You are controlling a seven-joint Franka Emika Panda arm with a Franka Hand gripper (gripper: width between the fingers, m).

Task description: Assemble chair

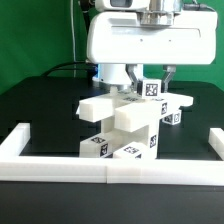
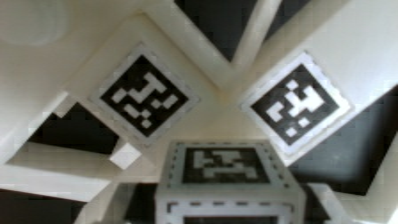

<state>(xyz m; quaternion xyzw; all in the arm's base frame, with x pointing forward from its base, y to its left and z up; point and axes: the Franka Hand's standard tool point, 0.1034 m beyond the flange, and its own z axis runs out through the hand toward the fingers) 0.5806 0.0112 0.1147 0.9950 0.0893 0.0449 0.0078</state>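
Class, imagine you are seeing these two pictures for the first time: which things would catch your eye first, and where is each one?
The bulky white gripper hangs at the top middle of the exterior view, just over a stack of chunky white chair parts. The stack stands mid-way across the black table, behind a low white border wall. In the wrist view, three bold black-and-white tags on white blocks fill the picture at close range.
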